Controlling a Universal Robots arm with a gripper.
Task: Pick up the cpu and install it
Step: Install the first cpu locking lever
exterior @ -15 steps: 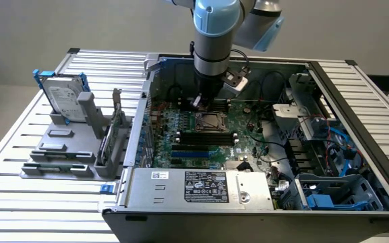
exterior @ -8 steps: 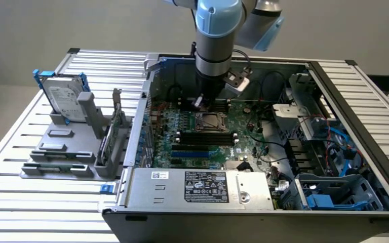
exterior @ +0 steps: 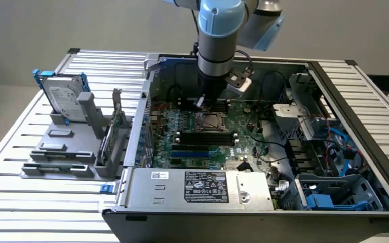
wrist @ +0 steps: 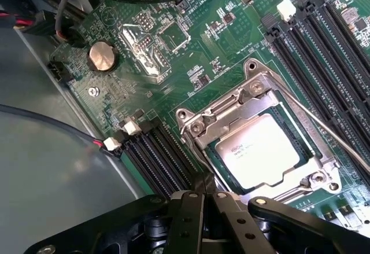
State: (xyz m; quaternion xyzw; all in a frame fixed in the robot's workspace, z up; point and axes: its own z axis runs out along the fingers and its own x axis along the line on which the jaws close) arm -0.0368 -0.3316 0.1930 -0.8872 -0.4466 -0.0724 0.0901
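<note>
End effector [wrist: 205,199] is hanging clenched and empty just beside the socket [wrist: 260,144] on the green board [wrist: 191,63], where the cpu [wrist: 257,150] is already sitting flat inside the metal frame.
</note>
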